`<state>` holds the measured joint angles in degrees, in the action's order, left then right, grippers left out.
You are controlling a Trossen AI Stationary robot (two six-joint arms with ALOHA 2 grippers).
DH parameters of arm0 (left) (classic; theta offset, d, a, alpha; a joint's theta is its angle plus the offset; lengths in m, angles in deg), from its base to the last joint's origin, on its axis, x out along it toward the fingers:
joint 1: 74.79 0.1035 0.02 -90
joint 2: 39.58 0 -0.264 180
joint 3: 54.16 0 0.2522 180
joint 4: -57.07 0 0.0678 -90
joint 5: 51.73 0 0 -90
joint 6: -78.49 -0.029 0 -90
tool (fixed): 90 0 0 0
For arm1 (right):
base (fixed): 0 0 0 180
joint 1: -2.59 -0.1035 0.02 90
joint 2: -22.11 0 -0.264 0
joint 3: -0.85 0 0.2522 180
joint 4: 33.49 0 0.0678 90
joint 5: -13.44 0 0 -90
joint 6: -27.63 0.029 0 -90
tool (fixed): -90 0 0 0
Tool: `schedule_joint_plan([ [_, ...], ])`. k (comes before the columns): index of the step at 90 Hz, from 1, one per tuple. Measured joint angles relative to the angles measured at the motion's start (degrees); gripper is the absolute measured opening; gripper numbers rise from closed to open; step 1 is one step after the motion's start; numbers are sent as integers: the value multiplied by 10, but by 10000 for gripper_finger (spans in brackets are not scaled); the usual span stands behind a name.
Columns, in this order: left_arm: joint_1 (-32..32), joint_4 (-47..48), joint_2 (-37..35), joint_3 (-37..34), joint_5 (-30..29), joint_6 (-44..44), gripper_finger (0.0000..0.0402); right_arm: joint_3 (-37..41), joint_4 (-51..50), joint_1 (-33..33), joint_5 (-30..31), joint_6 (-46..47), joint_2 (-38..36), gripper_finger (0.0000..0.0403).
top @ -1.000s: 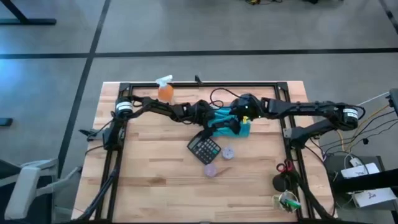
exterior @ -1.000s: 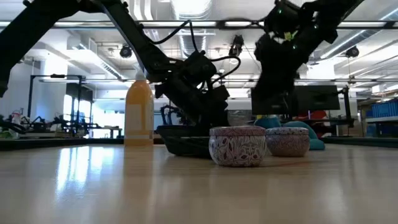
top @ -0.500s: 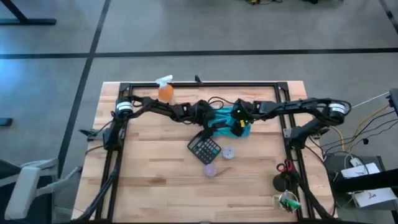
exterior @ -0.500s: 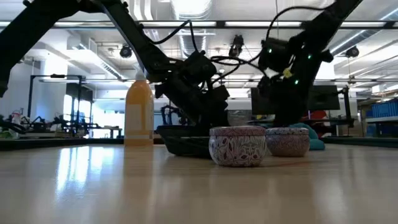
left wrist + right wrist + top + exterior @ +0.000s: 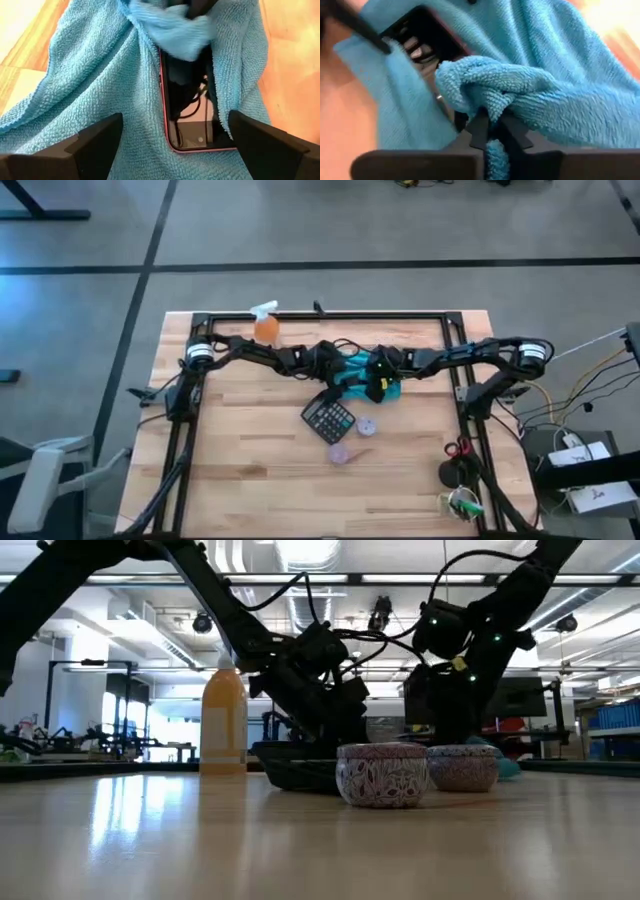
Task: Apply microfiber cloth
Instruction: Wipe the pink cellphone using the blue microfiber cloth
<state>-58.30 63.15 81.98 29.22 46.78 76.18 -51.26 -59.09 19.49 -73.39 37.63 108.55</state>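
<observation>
The teal microfiber cloth (image 5: 358, 376) lies crumpled on the table's middle, partly under and partly over a dark phone with a pink rim (image 5: 192, 117), whose screen shows through a gap in the cloth. My right gripper (image 5: 490, 131) is down on the cloth, shut on a bunch of it. Coming from the table's left, my left gripper (image 5: 172, 150) stands open low over the cloth (image 5: 85, 85), one finger on either side of the phone's end. My right gripper pinches a bunched-up fold of the cloth (image 5: 487, 95) between its two fingers, several layers gathered together. It comes slanting down from the table's right side. The rest of the cloth lies slack on the phone (image 5: 420, 42) and the table. Whether my left gripper touches the cloth I cannot tell.
A black calculator (image 5: 328, 420) lies just near of the cloth, with two small round tins (image 5: 367, 423) (image 5: 340, 452) beside it. An orange spray bottle (image 5: 265, 326) stands at the far left. Scissors and small items (image 5: 457, 450) lie at the right edge.
My right gripper has come down onto the cloth and gone a little toward the table's left edge. My left gripper has kept still.
</observation>
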Motion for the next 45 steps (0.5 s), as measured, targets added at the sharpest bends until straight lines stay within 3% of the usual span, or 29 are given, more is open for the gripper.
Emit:
schedule_joint_plan([
  [23,0,-3,0,-3,0,0,347,56,56,-23,18,19,-32,2],
  [45,0,-4,0,-4,0,2,347,155,321,-46,46,57,-11,1],
])
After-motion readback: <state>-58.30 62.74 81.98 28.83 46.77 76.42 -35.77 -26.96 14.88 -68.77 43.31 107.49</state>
